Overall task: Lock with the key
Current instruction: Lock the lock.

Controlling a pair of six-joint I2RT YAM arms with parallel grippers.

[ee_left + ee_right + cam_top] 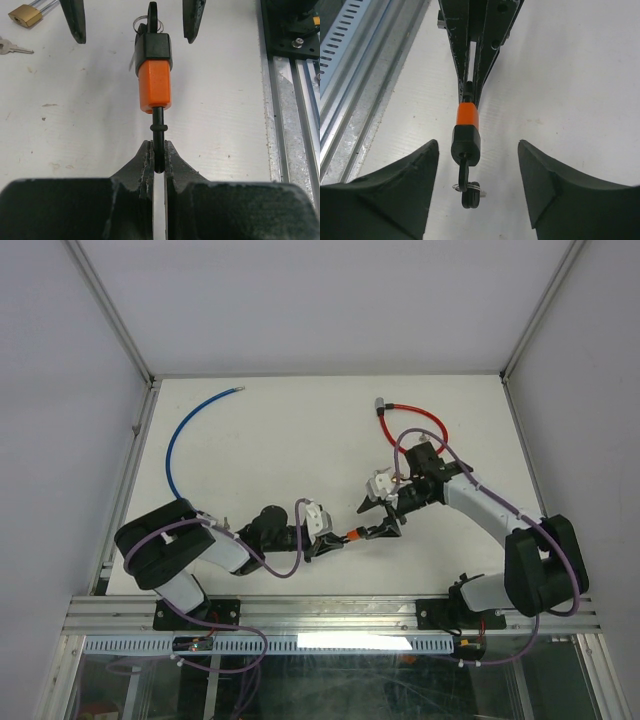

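Our left gripper [159,155] is clamped tight on the thin black shackle of the orange padlock [154,85], held over the matte white table [75,125]. Beyond comes its blocky plastic body, then a black cap carrying the key [469,197] and a wire ring. The right gripper [477,145] stands apart, its fingers either side of that cap without touching. Farther back lies a brass padlock [25,15].

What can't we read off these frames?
- Left wrist: brass padlock and loose key cut off by frame edges.
- Left wrist: orange lock, tip of its black pin hidden inside the shut left tool.
- Right wrist: black key head inside the open right tool; whether turned, unreadable.
- Top: orange lock too small for detail.
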